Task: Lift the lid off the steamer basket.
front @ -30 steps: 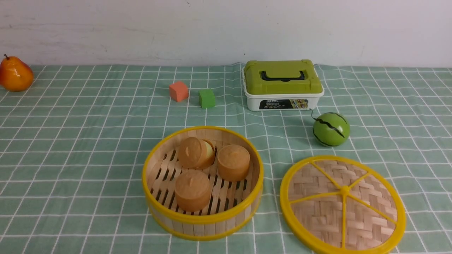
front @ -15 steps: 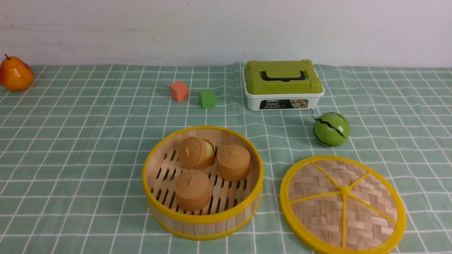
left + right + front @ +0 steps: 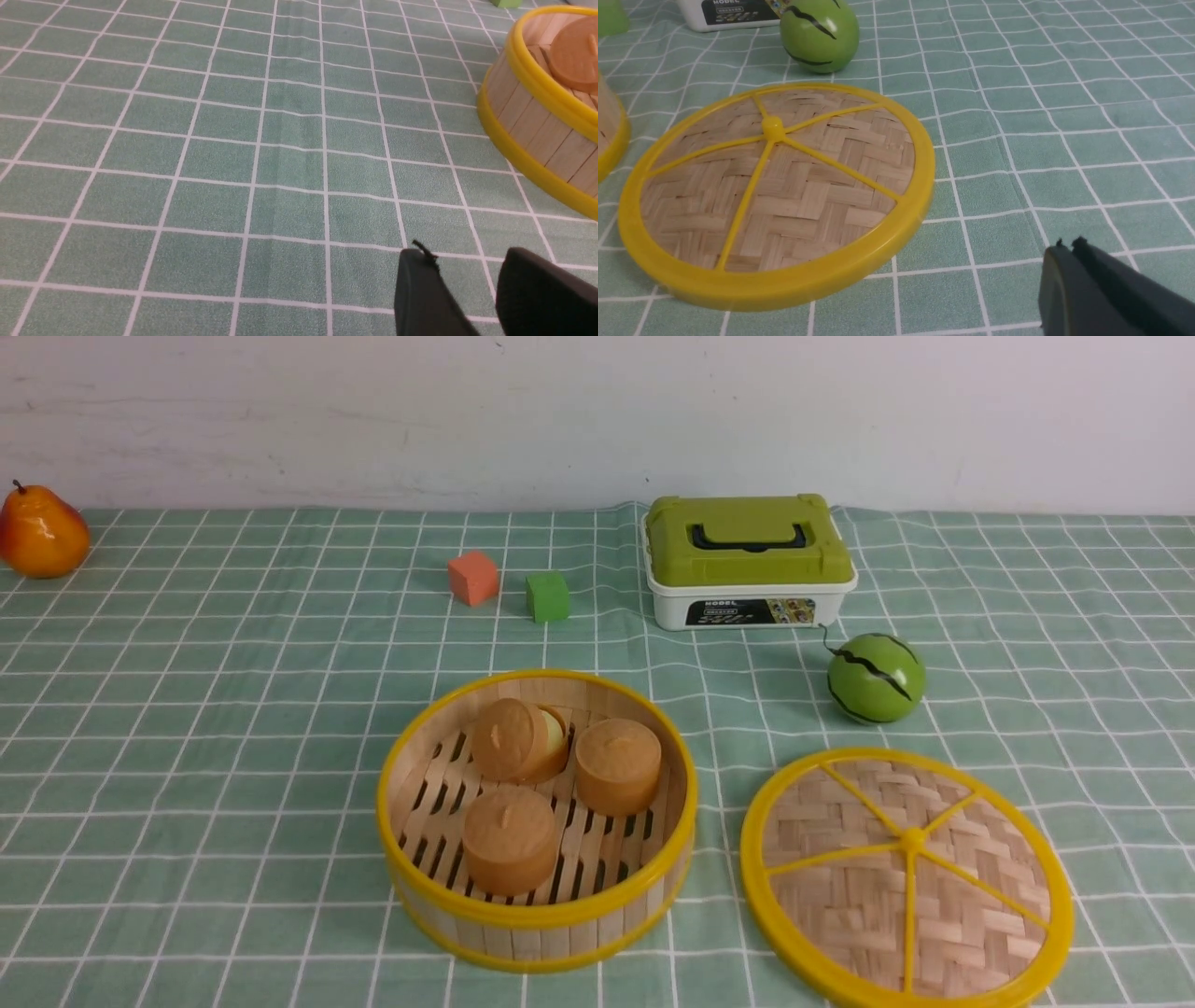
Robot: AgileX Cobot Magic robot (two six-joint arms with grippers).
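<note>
Woven bamboo disc lid with yellow rim [image 3: 906,882] lies flat on cloth, just right of open yellow-rimmed bamboo-slat steamer basket [image 3: 537,821].

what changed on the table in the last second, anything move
Nothing visibly changed. The lid lies flat on the cloth to the right of the open steamer basket, apart from it, as before. No arm shows in the front view.

A table [image 3: 187,728] covered in a pale green cloth [image 3: 1074,644] with a white grid pattern runs back to a plain white wall [image 3: 373,411] marked by faint scuffs, the whole scene evenly lit with only soft shadows.
</note>
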